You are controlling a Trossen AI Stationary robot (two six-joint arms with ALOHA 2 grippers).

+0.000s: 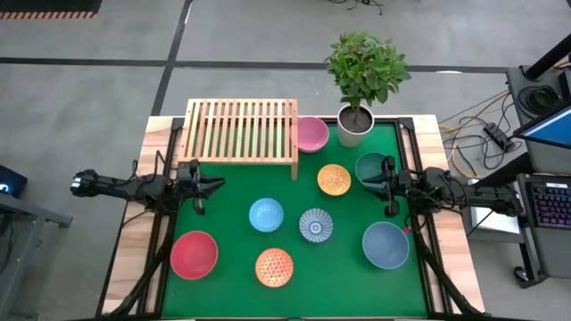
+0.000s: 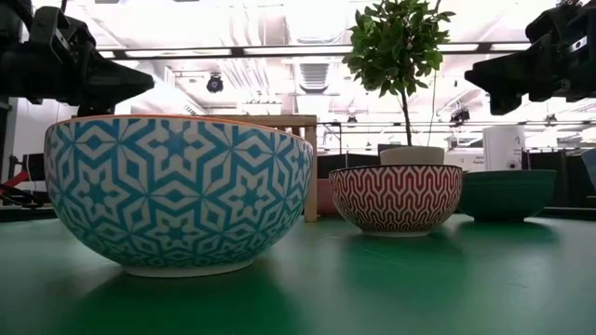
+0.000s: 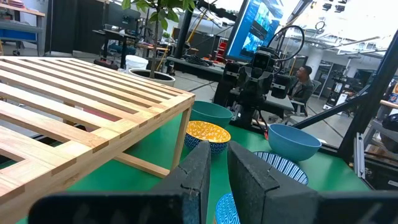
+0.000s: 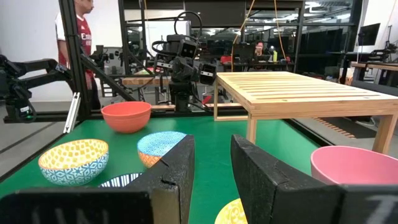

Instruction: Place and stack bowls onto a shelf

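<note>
Eight colourful bowls (image 1: 266,215), bare shelf (image 1: 241,130)

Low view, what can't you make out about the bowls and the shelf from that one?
- Shelf: only one corner shows; the big patterned bowl up front hides the rest.
- Pink bowl: just a sliver between that bowl and the red zigzag bowl.
- Slate-blue bowl: cut off by the right edge.
- Bowl interiors: hidden, the camera sits level with the rims.

Two dark jointed arms; matte black blocky fingers (image 4: 255,177).
</note>
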